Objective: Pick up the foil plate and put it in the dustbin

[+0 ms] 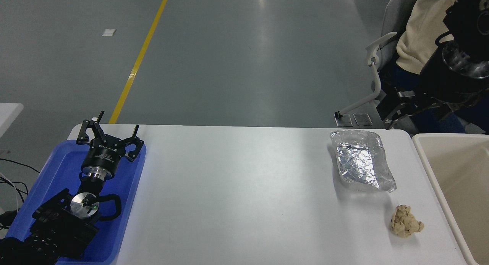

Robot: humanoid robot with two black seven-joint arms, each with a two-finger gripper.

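The foil plate, a crinkled silver tray, lies on the white table at the far right. The cream-beige dustbin stands just beyond the table's right edge, next to the plate. My left gripper is parked open and empty over the blue tray at the lower left. Of my right arm a black section with a metal ring shows at the upper right edge, high above the dustbin; its gripper is in view, pointing down.
A small crumpled tan paper ball lies on the table in front of the foil plate. A blue plastic tray sits at the table's left end. A person in a cream top sits in a chair behind the far right corner.
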